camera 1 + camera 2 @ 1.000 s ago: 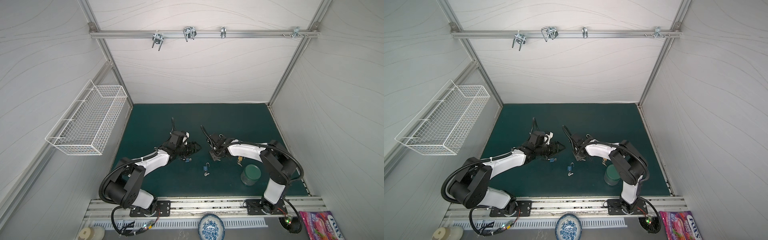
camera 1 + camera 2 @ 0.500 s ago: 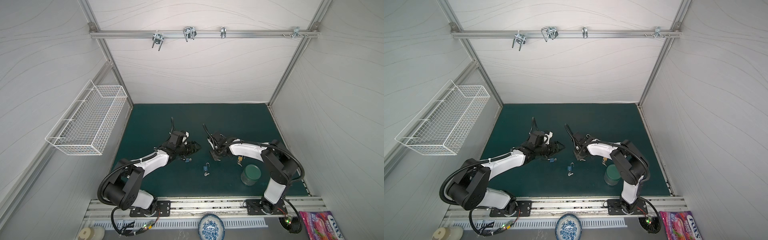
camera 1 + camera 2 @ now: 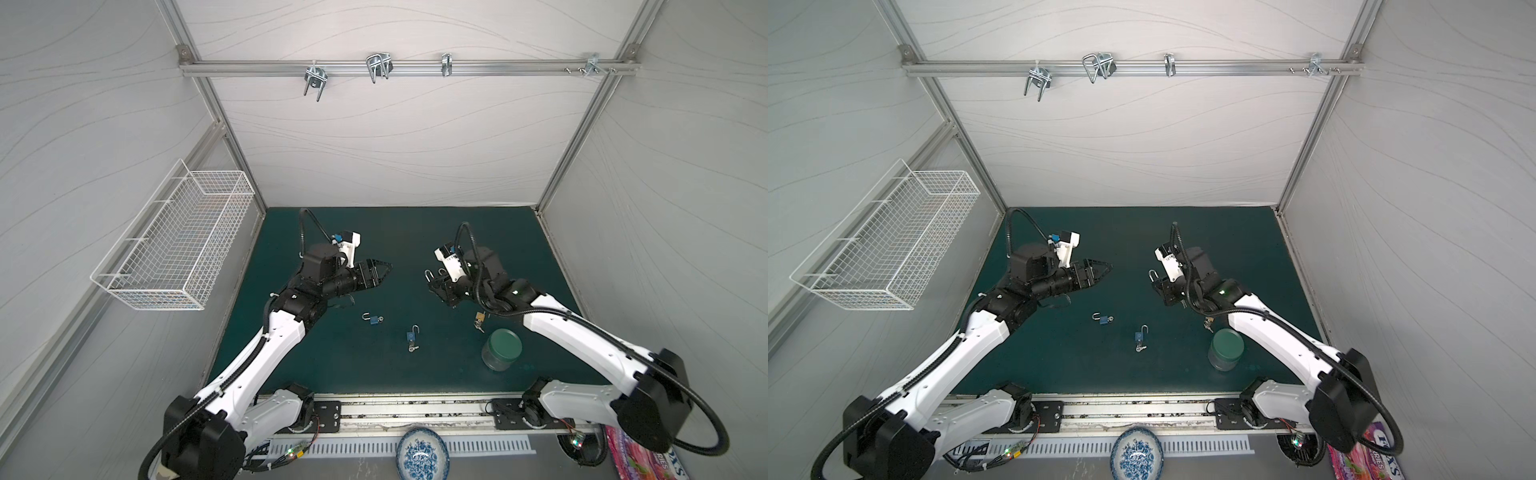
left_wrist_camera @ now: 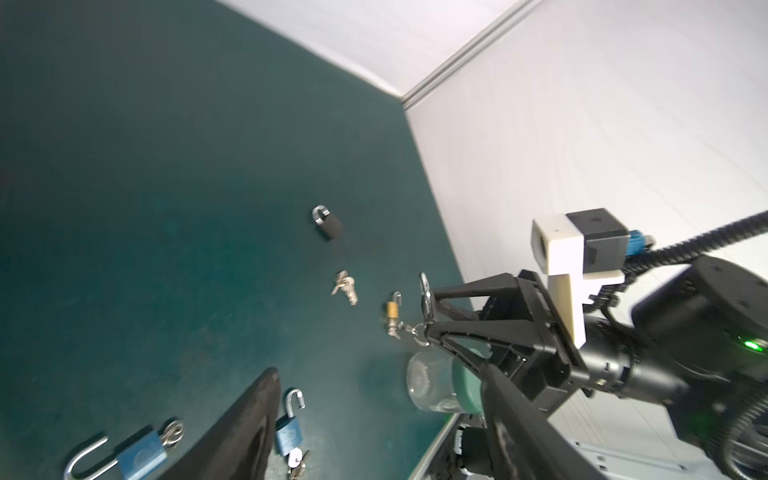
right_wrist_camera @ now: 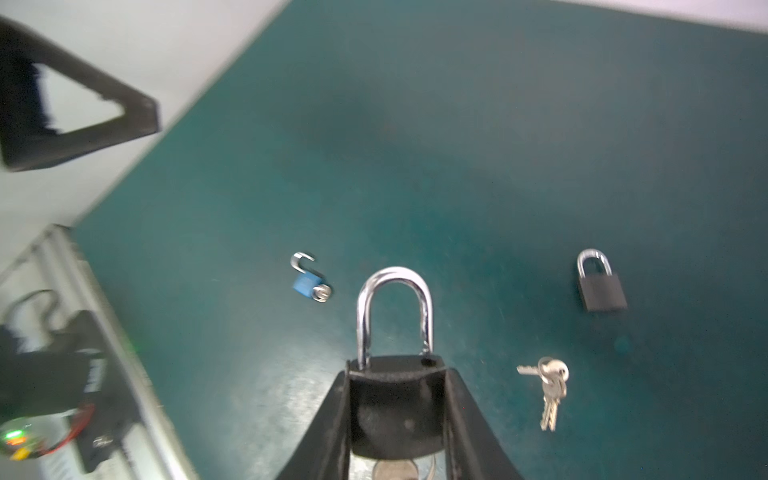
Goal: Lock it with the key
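Note:
My right gripper [image 5: 397, 374] is shut on the body of a black padlock [image 5: 397, 403], held above the green mat [image 3: 415, 232]. Its silver shackle [image 5: 395, 291] is raised, with one leg just clear of its hole. A key [image 5: 395, 469] shows at the lock's underside, and its ring [image 4: 420, 332] dangles in the left wrist view. In both top views the shackle [image 3: 428, 274] [image 3: 1152, 274] points toward my left gripper [image 3: 384, 270], which hovers open and empty a short way off. Its fingers [image 4: 249, 415] frame the mat in the left wrist view.
On the mat lie two open blue padlocks [image 3: 374, 319] [image 3: 412, 334], a brass padlock with keys [image 3: 480, 318], a second black padlock [image 5: 600, 286], a loose bunch of keys [image 5: 548, 386] and a green-lidded glass jar [image 3: 500, 349]. A wire basket [image 3: 178, 241] hangs on the left wall.
My left gripper has risen off the mat near the blue padlock and its jaws have widened. My right gripper has risen well off the mat with the black padlock.

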Controlling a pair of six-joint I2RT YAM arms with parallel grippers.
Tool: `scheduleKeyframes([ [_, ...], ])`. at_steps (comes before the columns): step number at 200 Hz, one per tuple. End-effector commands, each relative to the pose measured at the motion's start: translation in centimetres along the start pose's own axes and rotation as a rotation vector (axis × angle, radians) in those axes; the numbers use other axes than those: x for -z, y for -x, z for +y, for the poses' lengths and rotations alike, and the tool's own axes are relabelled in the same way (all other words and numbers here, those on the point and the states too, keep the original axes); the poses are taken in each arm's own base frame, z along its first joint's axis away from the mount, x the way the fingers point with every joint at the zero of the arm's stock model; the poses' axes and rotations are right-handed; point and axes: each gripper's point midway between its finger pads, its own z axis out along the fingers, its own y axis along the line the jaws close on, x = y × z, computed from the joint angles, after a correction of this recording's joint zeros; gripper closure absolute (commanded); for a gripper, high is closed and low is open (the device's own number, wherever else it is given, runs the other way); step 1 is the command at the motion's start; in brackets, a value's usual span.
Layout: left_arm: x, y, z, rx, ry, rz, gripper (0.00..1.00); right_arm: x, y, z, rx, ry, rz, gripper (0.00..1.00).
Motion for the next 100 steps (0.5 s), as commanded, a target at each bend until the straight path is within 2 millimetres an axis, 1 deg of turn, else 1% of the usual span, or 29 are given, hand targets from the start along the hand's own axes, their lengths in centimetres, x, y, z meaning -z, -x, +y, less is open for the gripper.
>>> scheduleKeyframes([
  [1,2.1,1.7,-4.2,-0.151,-0.093,-0.013,0.21,3.0,2.6,3.2,0.146,0.138,-0.105,1.0],
  [11,2.6,2.1,-6.0,-0.195,-0.155,-0.018,0.19,4.2,3.3,4.2,0.204,0.174,-0.137,1.0],
  [24,3.1,2.2,-8.4,-0.249,-0.255,-0.015,0.16,5.6,3.9,5.1,0.267,0.204,-0.171,1.0],
  [36,3.3,1.4,-10.4,-0.333,-0.32,-0.002,0.13,6.7,4.3,6.1,0.315,0.247,-0.183,1.0],
  [44,3.4,0.6,-11.5,-0.397,-0.346,0.012,0.12,7.5,4.6,6.9,0.346,0.279,-0.189,1.0],
  [56,3.5,-0.2,-12.7,-0.445,-0.379,0.019,0.1,8.4,5.0,8.0,0.36,0.333,-0.196,1.0],
  [75,3.7,-0.4,-14.1,-0.444,-0.454,0.029,0.08,9.5,5.4,9.5,0.366,0.418,-0.197,1.0],
  [100,3.9,-0.9,-15.9,-0.457,-0.539,0.057,0.08,9.7,5.7,10.3,0.337,0.484,-0.19,1.0],
])
